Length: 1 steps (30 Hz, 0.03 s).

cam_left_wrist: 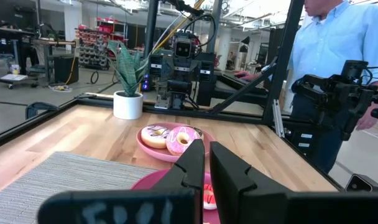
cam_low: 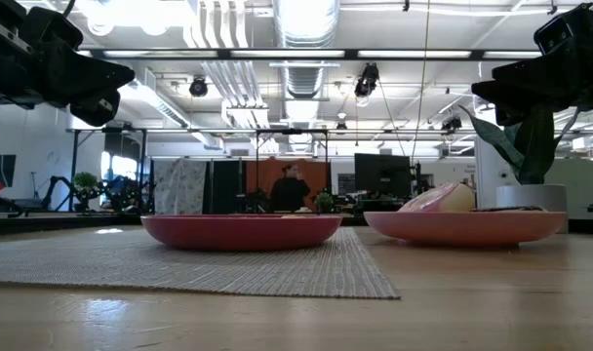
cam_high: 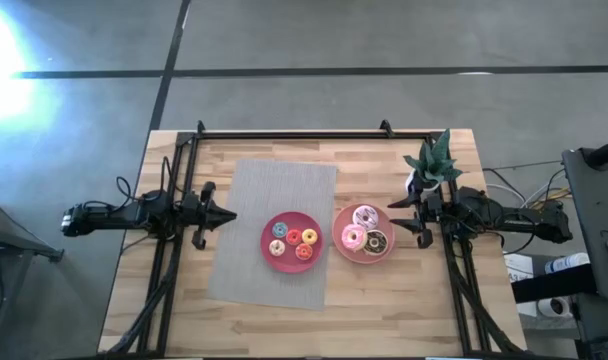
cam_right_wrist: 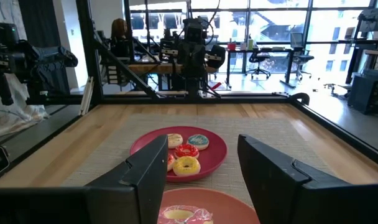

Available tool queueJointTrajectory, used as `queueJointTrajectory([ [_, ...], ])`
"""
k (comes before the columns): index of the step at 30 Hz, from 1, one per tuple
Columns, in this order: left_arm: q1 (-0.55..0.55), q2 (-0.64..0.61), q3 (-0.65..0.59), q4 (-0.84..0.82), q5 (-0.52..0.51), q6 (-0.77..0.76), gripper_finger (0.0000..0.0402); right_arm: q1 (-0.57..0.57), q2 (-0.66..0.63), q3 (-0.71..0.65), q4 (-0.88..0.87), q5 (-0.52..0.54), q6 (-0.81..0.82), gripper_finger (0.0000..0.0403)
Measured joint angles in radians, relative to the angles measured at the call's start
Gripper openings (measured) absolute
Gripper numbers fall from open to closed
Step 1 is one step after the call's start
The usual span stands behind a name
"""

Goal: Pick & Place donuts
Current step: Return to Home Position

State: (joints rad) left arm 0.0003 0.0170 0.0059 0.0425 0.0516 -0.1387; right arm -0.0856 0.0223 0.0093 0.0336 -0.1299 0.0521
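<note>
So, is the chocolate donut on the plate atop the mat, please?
No, the chocolate donut lies on the lighter plate, on bare tabletop.

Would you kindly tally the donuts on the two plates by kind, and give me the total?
Pink-frosted donut with sprinkles, on the light pink plate: 1
Pale donut with dark stripes, on the same plate: 1
Chocolate donut, on the same plate: 1
Small donuts, on the red plate: 5
Total: 8 donuts

Open tabletop [cam_high: 384, 300] (plant [cam_high: 434, 162] at right edge)
</note>
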Motion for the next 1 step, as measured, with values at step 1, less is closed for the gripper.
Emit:
queueJointTrajectory([
  [1,0.0,0.0,0.0,0.0,0.0,0.0,0.0,0.0,0.0,0.0,0.0,0.0,0.0,0.0187],
])
